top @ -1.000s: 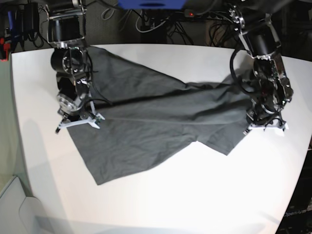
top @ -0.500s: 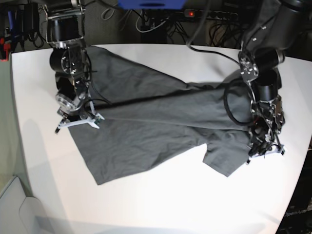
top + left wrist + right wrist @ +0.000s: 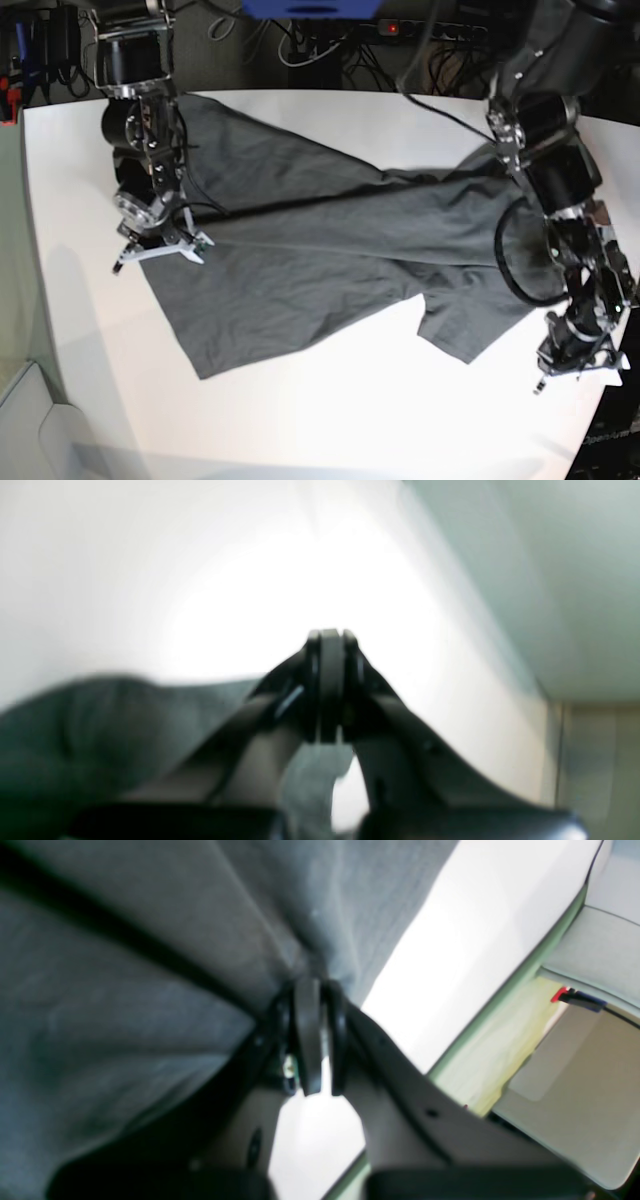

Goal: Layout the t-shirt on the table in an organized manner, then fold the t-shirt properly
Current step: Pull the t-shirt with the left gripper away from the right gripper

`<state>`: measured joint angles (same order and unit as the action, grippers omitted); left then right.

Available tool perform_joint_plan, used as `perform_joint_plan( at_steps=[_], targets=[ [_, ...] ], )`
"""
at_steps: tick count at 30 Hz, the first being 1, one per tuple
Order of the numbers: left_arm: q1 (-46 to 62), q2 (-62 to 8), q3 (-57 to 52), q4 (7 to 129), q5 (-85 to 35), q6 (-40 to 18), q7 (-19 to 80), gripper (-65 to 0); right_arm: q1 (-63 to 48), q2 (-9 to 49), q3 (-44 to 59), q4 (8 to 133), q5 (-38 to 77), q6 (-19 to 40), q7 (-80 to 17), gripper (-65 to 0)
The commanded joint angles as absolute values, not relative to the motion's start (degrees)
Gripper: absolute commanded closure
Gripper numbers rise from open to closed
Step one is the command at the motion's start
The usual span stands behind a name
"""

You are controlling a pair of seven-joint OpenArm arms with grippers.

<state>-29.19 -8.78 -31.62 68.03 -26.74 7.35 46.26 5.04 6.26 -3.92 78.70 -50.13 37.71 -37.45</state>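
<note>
Right now my right pincer (image 3: 158, 250) is clamped on the t-shirt (image 3: 320, 250) near its edge on the base view's left; the wrist view shows grey cloth (image 3: 150, 940) gathered into its pressed-together tips. My left pincer (image 3: 578, 365) sits at the base view's lower right, close to the rim of the surface (image 3: 330, 410). Its tips are together, and a thin pale-grey strip lies between them in the blurred wrist view (image 3: 330, 680); I cannot tell whether that is cloth. Grey cloth shows just below them there. From the base view it looks apart from the shirt's nearest corner.

The shirt lies spread and creased across the middle of the white surface, one long fold running diagonally, a sleeve-like flap toward the lower right. The surface is bright and matte, with a curved edge. Behind it the room is dark, full of tangled cables (image 3: 310, 45), with a blue object (image 3: 310, 8) at the top.
</note>
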Motion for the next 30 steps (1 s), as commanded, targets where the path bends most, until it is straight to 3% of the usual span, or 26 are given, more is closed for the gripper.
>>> perform_joint_plan(
  at_steps=[1, 6, 13, 16, 21, 30],
  targets=[
    [-28.1, -8.2, -32.0, 71.9, -27.1, 7.5, 48.7, -0.4, 5.0, 6.0, -3.9, 78.5, -48.0, 40.0, -37.4, -2.3],
    [-15.8, -6.5, -37.6, 84.6, -27.3, 17.4, 56.0, -0.4, 5.0, 6.0, -3.9, 78.8, -48.0, 40.0, -37.4, -2.3],
    [-8.1, -8.0, -43.5, 86.8, -26.9, 17.9, 55.8, -0.4, 5.0, 4.9, -3.7, 78.9, -48.1, 40.0, -37.3, -2.3],
    [-8.5, -9.4, -43.6, 80.8, -26.9, 17.9, 54.5, -0.4, 4.9, 4.6, -3.9, 78.9, -48.2, 40.0, -37.3, -2.3],
    [-10.4, -13.5, -43.1, 68.0, -26.9, 17.7, 43.8, -0.4, 4.9, 4.2, -3.8, 79.0, -48.3, 40.0, -37.8, -2.2],
    [-20.3, -20.3, -30.5, 49.7, -26.9, 17.7, 29.0, -0.4, 1.5, 5.9, -3.9, 81.8, -48.4, 40.0, -37.8, -2.2]
  ],
)
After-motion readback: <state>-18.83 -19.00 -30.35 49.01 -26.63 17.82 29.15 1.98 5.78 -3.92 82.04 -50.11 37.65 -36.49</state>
